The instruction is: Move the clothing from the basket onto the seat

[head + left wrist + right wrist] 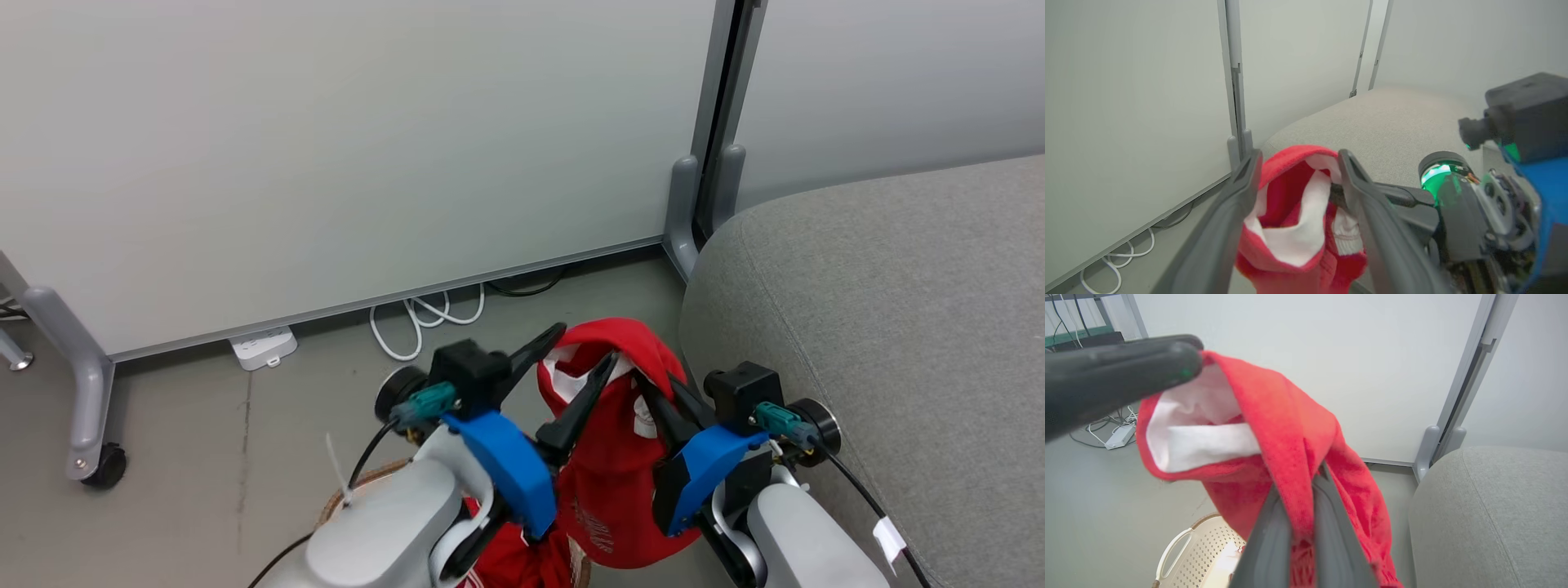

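**Clothing (608,457) hung beside the seat (882,327)**

Your right gripper (1300,482) pinched it above the basket (1196,555). Your left gripper (1298,154) stood spread around its folded top. The sound move, to my eye, was to draw the left clear, then carry the hem over the seat's rounded edge, minding the partition post (682,220) behind.

The head camera looked forward and down from above at the floor (204,457), partition (326,163) and seat (898,310). Each wrist camera sat close behind the red clothing (1290,157), the left facing the seat, the right facing the partition above the basket (1196,555). All three shared the clothing, seat and partition.
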